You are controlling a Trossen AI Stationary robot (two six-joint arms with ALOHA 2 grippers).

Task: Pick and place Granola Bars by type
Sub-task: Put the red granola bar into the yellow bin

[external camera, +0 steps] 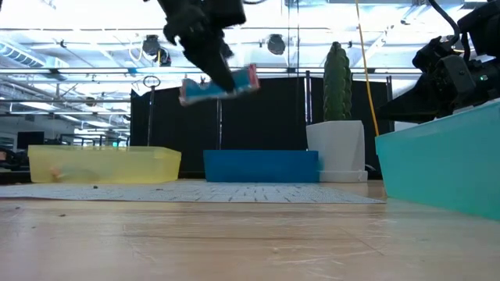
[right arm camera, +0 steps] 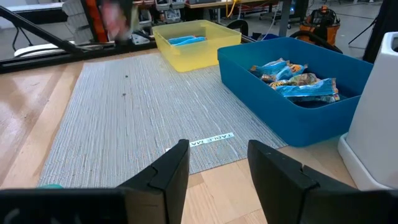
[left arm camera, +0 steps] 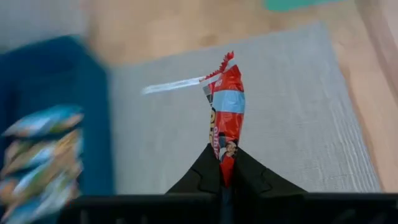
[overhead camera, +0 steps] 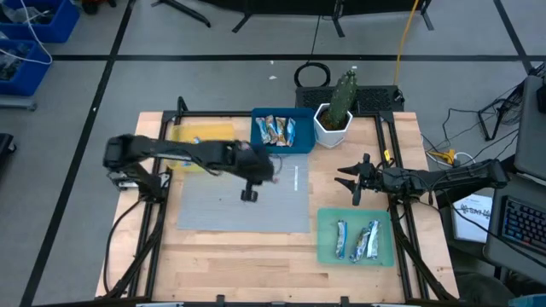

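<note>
From above, the left gripper [overhead camera: 249, 194] hangs over the grey mat [overhead camera: 213, 209], the right gripper [overhead camera: 351, 181] waiting with fingers parted. Level with the surface, a granola bar [external camera: 220, 85] is held aloft. The left wrist view shows fingers [left arm camera: 205, 175] pinching its crimped end; it looks light, crinkly, likely slippery.

Robotics lab or workshop. Shown by: wooden table [overhead camera: 256, 247] fitted with black frame rails [overhead camera: 153, 213] and grey mat [overhead camera: 230, 200]; grey floor marked with black tape lines [overhead camera: 102, 81]; loose cables [overhead camera: 461, 128] and yellow cord [overhead camera: 408, 34]; blue bins [overhead camera: 34, 34] of parts; keyboard [overhead camera: 520, 223] at table side; black curtain [external camera: 258, 109], ceiling lights [external camera: 78, 39] and open hall beyond.
</note>
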